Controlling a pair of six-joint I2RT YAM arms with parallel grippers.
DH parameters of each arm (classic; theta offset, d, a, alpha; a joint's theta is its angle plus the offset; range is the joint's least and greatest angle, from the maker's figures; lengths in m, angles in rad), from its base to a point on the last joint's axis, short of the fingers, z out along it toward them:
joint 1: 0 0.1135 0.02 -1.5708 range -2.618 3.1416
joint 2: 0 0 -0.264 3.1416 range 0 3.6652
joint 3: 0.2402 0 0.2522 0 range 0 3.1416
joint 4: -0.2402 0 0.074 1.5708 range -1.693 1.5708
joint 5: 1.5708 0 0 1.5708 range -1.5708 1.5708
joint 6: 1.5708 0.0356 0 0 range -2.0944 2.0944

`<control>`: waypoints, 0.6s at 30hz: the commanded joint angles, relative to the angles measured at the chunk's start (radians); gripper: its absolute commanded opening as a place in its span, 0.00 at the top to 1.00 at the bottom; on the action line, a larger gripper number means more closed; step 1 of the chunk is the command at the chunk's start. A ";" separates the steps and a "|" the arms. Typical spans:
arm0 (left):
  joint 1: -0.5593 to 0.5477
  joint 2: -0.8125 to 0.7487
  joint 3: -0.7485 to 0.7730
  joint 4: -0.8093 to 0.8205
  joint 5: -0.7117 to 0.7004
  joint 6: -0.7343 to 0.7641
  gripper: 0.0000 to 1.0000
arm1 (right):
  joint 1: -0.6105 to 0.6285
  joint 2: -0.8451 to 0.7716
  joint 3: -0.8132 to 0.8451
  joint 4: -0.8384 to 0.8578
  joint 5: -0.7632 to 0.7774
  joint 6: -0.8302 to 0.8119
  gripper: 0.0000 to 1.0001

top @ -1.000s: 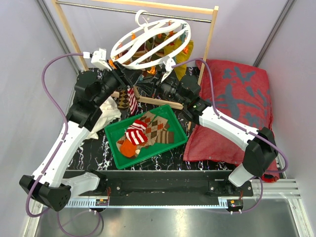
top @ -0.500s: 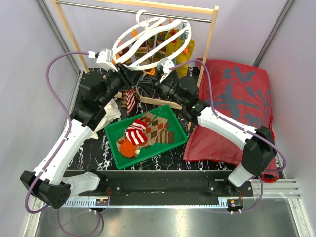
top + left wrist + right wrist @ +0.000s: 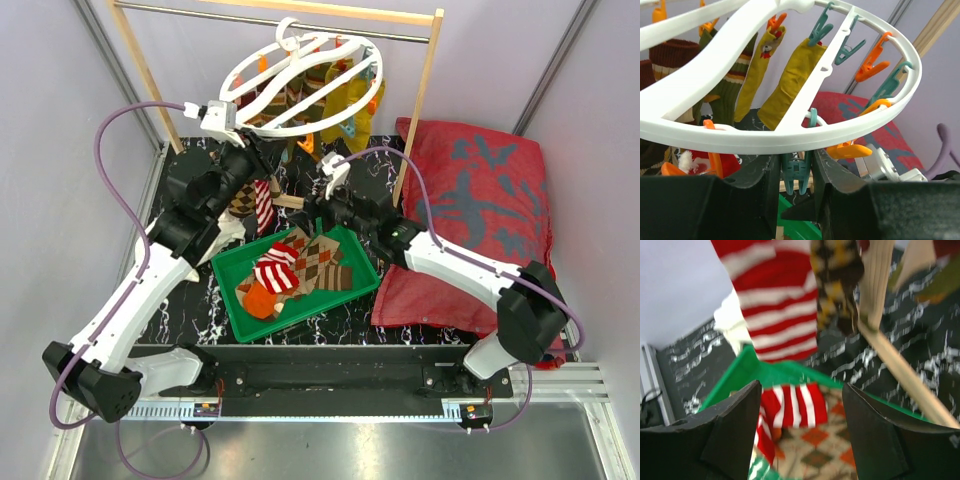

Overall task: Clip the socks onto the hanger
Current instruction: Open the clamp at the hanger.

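The white hanger [image 3: 290,128] hangs from the rod, with olive-yellow socks [image 3: 790,85] and darker patterned ones clipped to it. My left gripper [image 3: 262,158] reaches up under the ring's near rim [image 3: 790,137], and its fingers are shut on a teal clip [image 3: 799,175]. A red-and-white striped sock [image 3: 265,200] hangs below the ring beside it. My right gripper [image 3: 322,212] hovers open and holds nothing, over the far edge of the green tray [image 3: 228,300]. In the tray lie a striped sock [image 3: 275,272], an argyle sock [image 3: 325,262] and an orange sock [image 3: 262,300].
The wooden rack frame [image 3: 418,110] stands around the hanger, and its base bar [image 3: 300,205] lies just behind the tray. A big red cushion [image 3: 480,210] fills the right side. A white cloth [image 3: 225,228] lies under my left arm.
My right gripper opened, left the ring and dropped back toward the tray. The hanger hardly moved. My left gripper closed on the teal clip.
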 commanded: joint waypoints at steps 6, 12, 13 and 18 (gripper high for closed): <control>-0.045 0.044 -0.051 0.041 -0.091 0.156 1.00 | 0.011 -0.085 -0.108 -0.242 -0.061 -0.008 0.24; -0.063 0.057 -0.041 0.013 -0.119 0.162 1.00 | 0.045 0.022 -0.076 -0.314 -0.106 -0.014 0.25; -0.065 0.057 -0.037 0.012 -0.122 0.164 1.00 | 0.049 0.038 -0.067 -0.319 -0.107 -0.011 0.25; -0.066 0.060 -0.015 -0.031 -0.139 0.165 1.00 | 0.087 0.134 -0.018 -0.305 -0.186 0.043 0.25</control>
